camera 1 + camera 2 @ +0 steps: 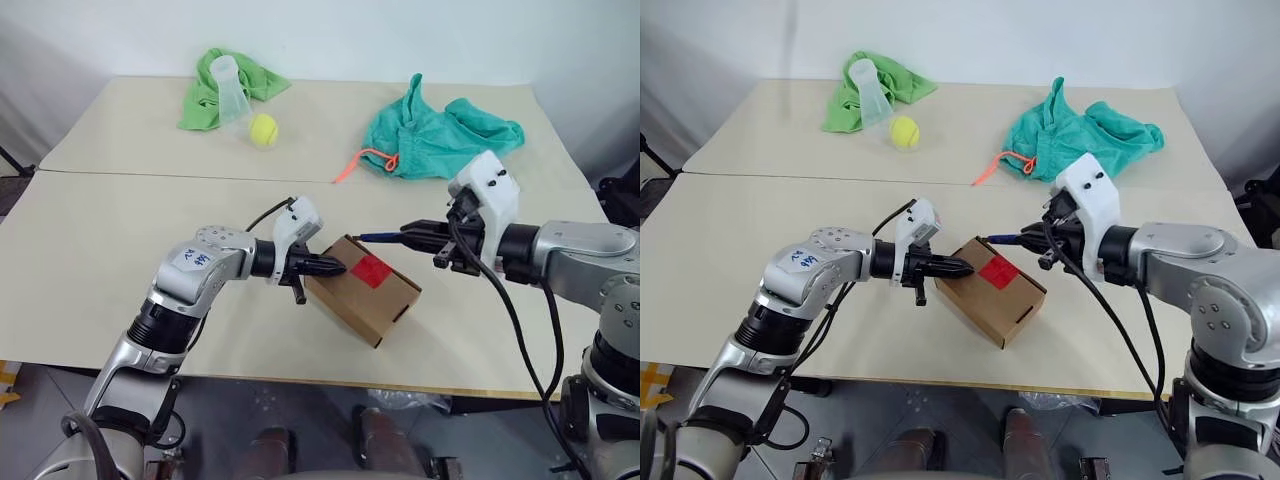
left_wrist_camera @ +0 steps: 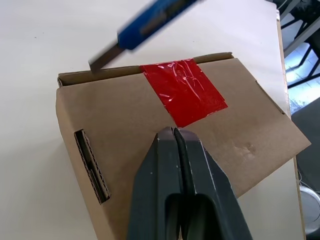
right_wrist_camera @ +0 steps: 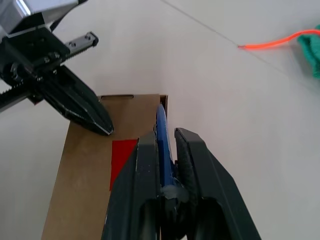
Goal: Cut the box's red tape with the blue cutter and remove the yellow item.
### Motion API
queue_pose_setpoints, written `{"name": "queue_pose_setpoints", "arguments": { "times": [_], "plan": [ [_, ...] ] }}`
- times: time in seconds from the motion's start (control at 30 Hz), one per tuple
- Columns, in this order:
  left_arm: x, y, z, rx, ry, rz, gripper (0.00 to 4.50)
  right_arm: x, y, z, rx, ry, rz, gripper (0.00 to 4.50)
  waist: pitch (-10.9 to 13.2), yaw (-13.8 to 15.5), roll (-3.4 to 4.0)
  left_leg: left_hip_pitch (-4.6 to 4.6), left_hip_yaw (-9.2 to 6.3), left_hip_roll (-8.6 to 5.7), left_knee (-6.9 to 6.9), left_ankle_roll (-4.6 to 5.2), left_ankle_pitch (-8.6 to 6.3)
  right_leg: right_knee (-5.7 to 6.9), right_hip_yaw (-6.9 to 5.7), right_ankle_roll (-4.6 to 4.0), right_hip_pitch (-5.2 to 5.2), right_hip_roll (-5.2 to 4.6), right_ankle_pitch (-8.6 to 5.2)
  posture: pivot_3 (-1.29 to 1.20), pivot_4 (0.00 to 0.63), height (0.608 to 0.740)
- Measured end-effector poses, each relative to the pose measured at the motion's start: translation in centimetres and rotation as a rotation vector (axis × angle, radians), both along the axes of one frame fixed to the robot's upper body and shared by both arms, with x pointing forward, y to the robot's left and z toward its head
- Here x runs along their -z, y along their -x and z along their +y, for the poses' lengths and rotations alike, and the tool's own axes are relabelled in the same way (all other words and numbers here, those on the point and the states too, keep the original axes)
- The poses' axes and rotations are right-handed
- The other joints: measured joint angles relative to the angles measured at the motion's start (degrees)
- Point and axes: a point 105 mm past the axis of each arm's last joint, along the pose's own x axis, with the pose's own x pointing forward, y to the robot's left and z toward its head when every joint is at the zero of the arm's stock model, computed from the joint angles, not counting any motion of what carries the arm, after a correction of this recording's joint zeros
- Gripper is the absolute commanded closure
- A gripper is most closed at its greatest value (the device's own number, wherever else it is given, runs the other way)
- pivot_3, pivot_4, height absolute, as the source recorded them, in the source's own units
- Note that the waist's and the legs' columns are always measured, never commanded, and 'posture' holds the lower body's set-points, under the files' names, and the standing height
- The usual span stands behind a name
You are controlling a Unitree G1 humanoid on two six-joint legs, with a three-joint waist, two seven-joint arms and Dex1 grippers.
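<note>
Left fingers clenched empty, tips pressing the box top beside the red tape. Right fingers grasp the blue cutter, blade at the box's far edge.

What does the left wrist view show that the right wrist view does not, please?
Left wrist alone: the cutter's bare blade tip above the box's far edge, a slot in the box's side wall, and the whole red tape. Right wrist alone: the right pincer clamped on the cutter, and the orange cord by the teal cloth. Both: the box, tape, cutter, and the shut left pincer pressing on the lid.
</note>
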Motion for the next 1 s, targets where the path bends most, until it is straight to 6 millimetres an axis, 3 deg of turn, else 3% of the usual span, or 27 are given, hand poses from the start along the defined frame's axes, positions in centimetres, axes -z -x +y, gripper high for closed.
{"name": "queue_pose_setpoints", "arguments": {
  "times": [1.0],
  "plan": [
    [0.0,0.1,-0.1,0.006,-0.009,0.002,4.46,-0.3,-0.3,-0.9,0.025,0.013,-0.037,4.31,0.0,0.9,0.0,0.03,0.01,-0.03,0.06,0.02,0.01,0.0,0.01,0.0,0.02,0.02,0.0,0.0,0.15,0.74]
  ]
}}
